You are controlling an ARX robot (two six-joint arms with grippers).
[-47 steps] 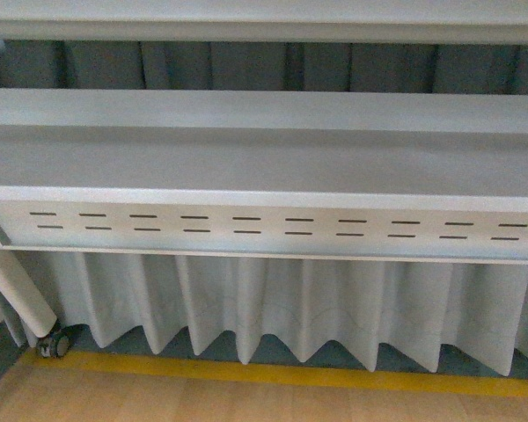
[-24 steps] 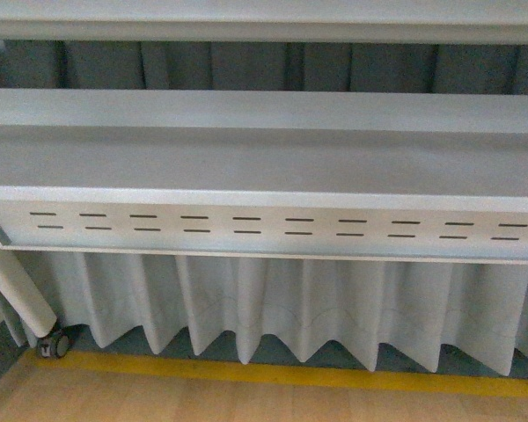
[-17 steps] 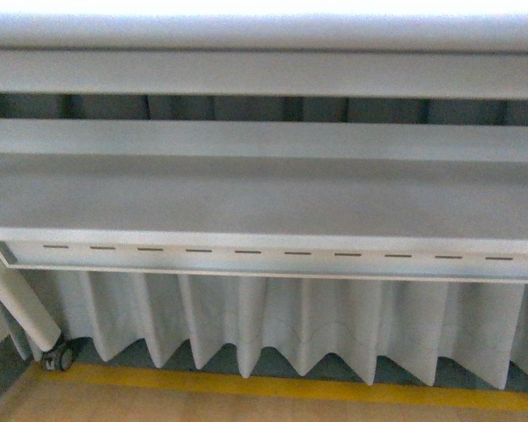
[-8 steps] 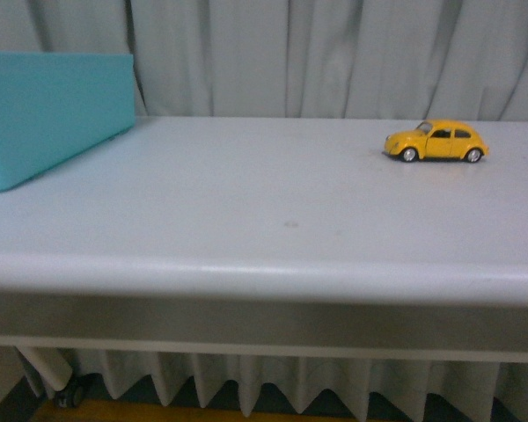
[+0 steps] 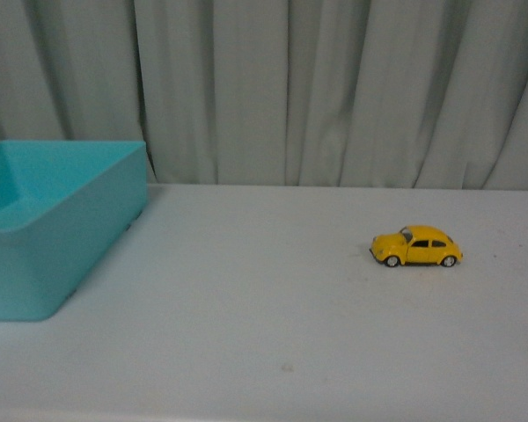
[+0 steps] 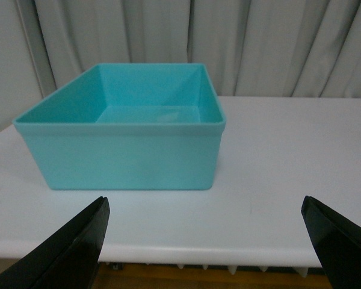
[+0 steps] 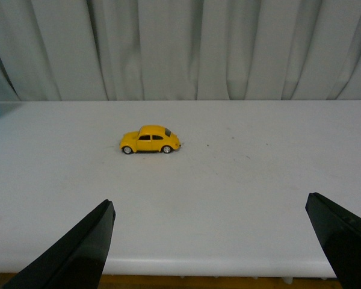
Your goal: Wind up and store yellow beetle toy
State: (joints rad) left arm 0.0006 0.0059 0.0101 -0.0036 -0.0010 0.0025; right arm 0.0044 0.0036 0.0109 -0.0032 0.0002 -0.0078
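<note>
- Wheels down on the white table (image 5: 246,334), sitting right of centre in the front view: yellow beetle toy (image 5: 416,247), nose pointing toward frame left.
- Standing at the left edge of that frame, well apart from the toy: teal bin (image 5: 62,237).
- Hovering at the table's near edge, fingers spread wide and gripping nothing: left gripper (image 6: 204,201) facing the bin, right gripper (image 7: 209,200) facing the toy.

A turquoise box (image 6: 129,153) sits on the white bench (image 6: 289,168), around 11 o'clock from the left claw (image 6: 203,208), seemingly spread wide.
</note>
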